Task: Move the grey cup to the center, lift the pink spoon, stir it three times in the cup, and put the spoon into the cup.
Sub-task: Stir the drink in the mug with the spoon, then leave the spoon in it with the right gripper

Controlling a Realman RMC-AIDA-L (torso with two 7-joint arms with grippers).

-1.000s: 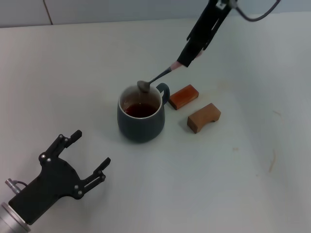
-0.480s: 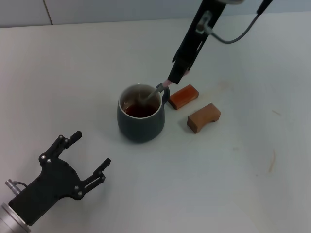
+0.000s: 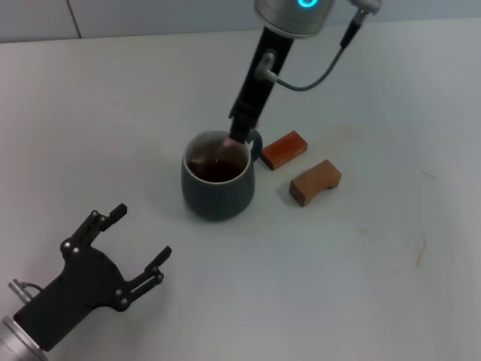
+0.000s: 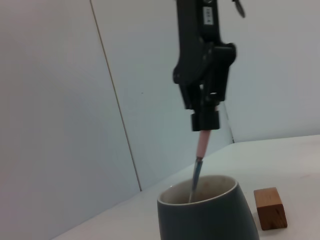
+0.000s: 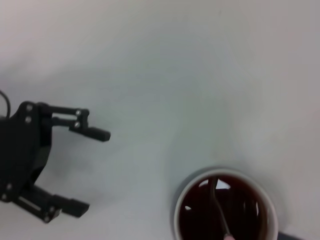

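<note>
— Where do you stand?
— Your grey cup (image 3: 217, 183) sits mid-table (image 3: 361, 286), beside two wooden blocks (image 3: 315, 181). The right end effector (image 3: 240, 132) grips the pink spoon (image 4: 199, 166), its bowl dipped in the dark liquid.
— What's left?
— Judging by that, stirring and release. Your left end effector (image 3: 128, 241) waits spread wide, near the front.
</note>
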